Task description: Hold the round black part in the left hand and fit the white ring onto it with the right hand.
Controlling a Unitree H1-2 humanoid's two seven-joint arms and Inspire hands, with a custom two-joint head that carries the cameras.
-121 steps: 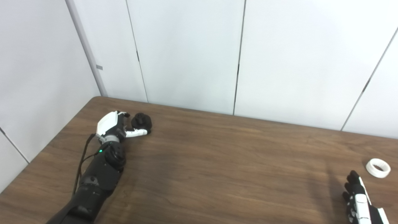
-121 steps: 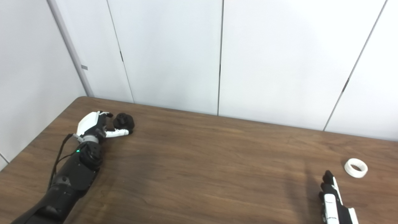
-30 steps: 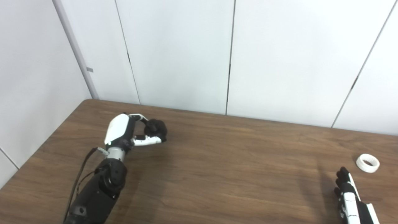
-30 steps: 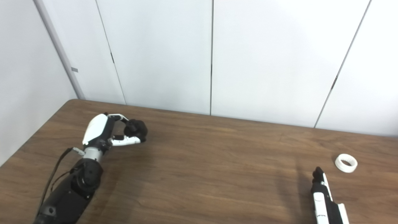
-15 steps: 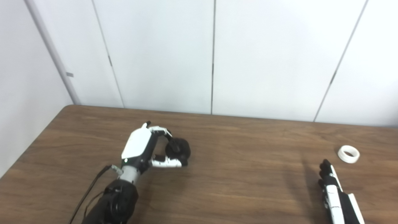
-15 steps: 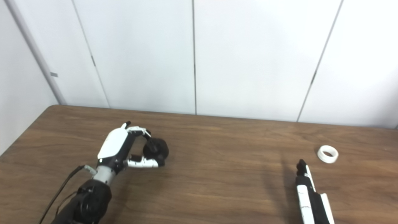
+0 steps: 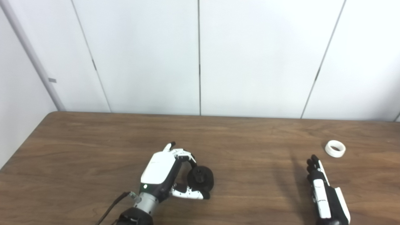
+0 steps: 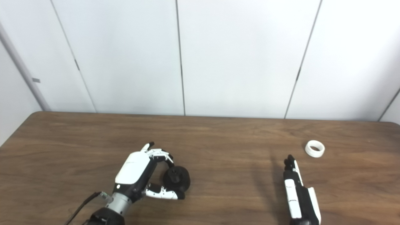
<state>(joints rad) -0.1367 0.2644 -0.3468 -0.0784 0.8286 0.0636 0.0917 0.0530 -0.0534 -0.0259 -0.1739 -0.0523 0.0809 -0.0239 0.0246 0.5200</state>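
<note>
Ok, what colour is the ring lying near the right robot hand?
White: the ring shows best in the left eye view.

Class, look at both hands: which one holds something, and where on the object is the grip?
The left hand holds the round black part by its rim, between fingers and thumb. The right hand holds nothing.

white/blk robot hand (image 7: pixel 162 175), blk cable (image 7: pixel 109 212)

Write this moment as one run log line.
left hand: shut on round black part | right hand: open, empty | white ring: on table, untouched
</note>
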